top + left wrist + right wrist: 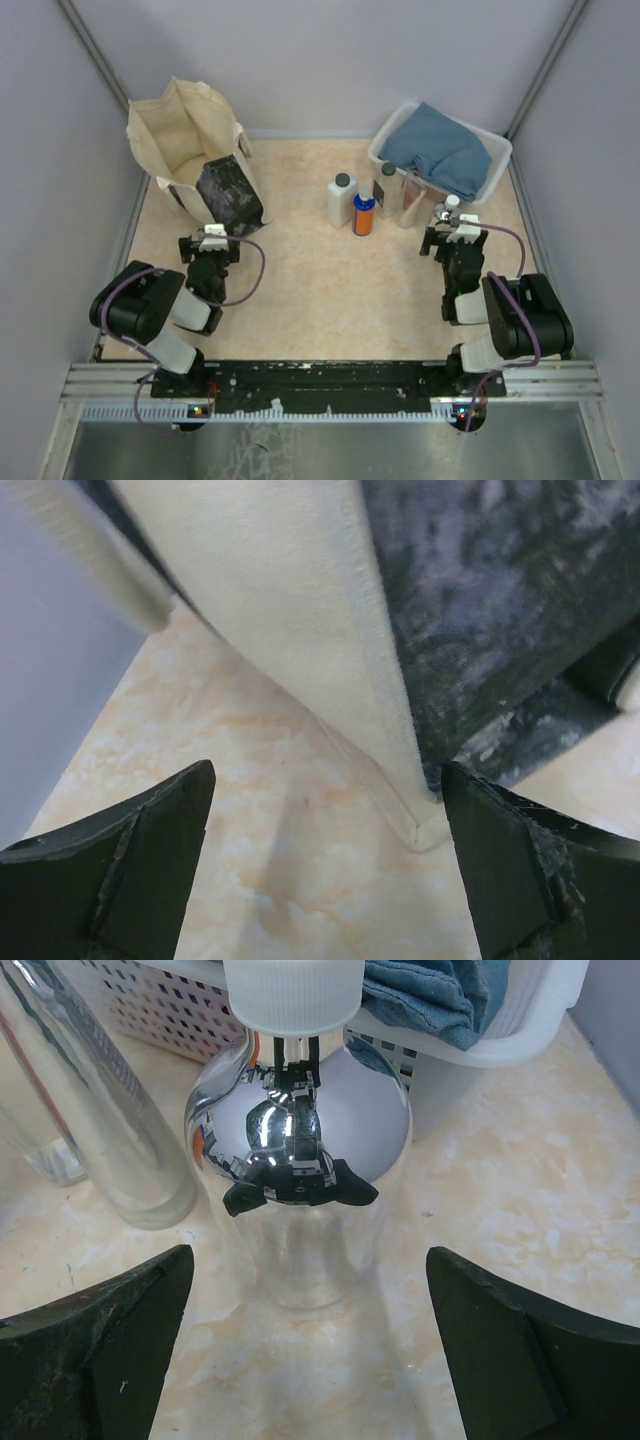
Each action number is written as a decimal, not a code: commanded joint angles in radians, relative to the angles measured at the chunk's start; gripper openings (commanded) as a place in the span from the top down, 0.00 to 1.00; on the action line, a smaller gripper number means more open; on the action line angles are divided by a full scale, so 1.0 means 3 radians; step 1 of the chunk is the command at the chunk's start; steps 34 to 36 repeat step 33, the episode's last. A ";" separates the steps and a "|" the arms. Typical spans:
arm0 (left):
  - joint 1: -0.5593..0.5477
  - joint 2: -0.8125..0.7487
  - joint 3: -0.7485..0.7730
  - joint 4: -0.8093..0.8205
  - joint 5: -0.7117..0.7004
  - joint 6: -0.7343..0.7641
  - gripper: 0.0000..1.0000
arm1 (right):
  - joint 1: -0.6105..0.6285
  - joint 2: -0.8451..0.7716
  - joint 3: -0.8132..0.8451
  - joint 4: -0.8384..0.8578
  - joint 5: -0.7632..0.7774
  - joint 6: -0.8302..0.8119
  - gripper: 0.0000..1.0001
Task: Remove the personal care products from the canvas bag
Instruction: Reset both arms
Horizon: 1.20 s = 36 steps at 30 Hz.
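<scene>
A: Left side?
B: Your canvas bag (190, 150) stands at the far-left corner of the surface (320, 290), mouth open upward, dark printed panel toward the near edge. Your left claw (210, 243) sits just on the near side of that panel, spread wide, gripping nothing. In the wrist view the bag's bottom corner lies between the fingers (130, 870), right up against the right one.
A: Products?
B: Standing on the surface, mid-far. White bottle with grey cap (341, 200), blue-and-orange bottle (365, 213) just beside it on its right. Then clear bottles (390, 192) against the white basket (495, 150), which sits at the far-right corner with the blue cloth (440, 150) in it. The mirror-finish bottle (447, 212), white cap, stands upright by the basket's near side.
A: Right side?
B: Your right claw (455, 240) is spread wide, gripping nothing. The mirror-finish bottle stands just ahead, centred between the fingers, no contact.
</scene>
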 commanded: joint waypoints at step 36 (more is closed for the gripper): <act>0.0809 -0.0087 0.0251 -0.0411 0.1426 -0.0614 0.00 | -0.0010 -0.0046 0.0080 0.0116 0.0026 -0.0015 0.01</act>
